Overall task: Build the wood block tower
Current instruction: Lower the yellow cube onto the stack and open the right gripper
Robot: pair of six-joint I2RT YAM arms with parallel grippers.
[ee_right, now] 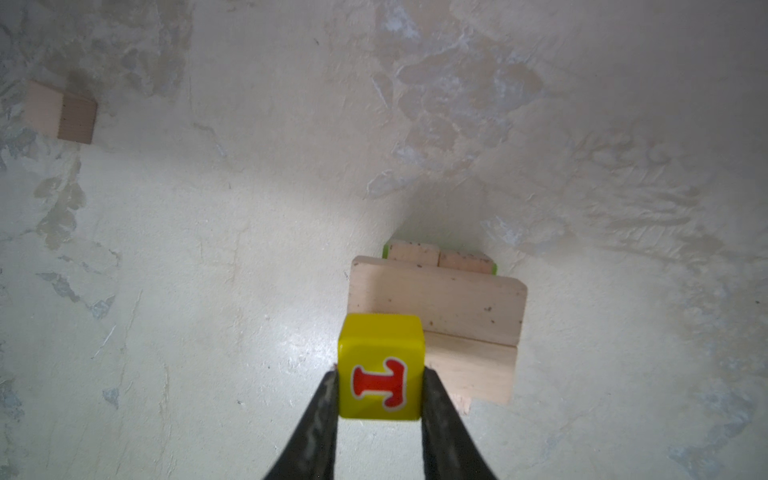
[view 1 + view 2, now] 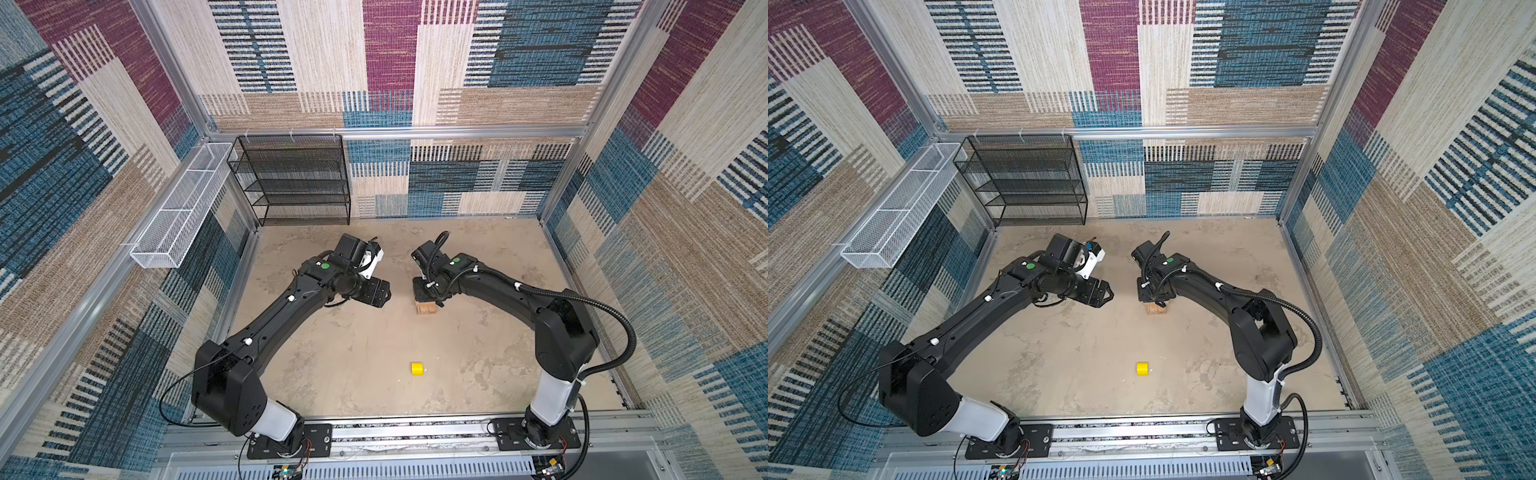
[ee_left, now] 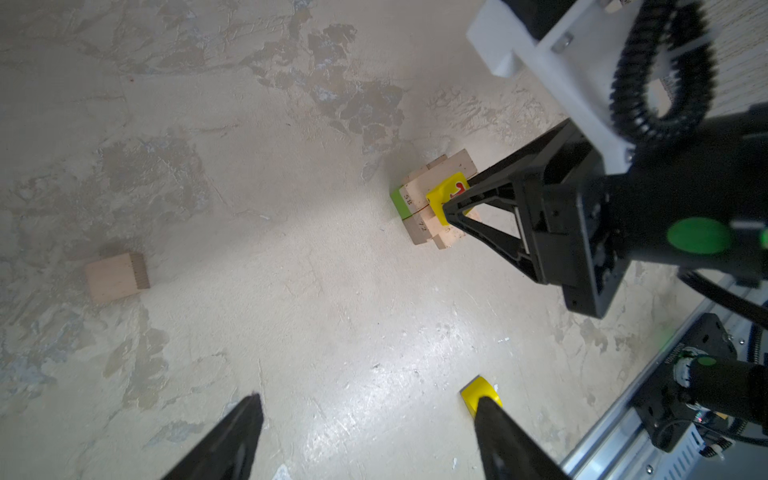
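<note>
The tower is a short stack of tan planks laid crosswise, with a lime-green brick low down. My right gripper is shut on a yellow cube with a red letter. It holds the cube at the tower's top, near one end; contact cannot be told. A second yellow piece lies on the floor nearer the front. A loose tan cube sits apart on the floor. My left gripper hangs open and empty, left of the tower.
A black mesh shelf stands against the back wall at the left. A white wire basket hangs on the left wall. The aluminium rail carrying both arm bases runs along the front. Patterned walls close in three sides.
</note>
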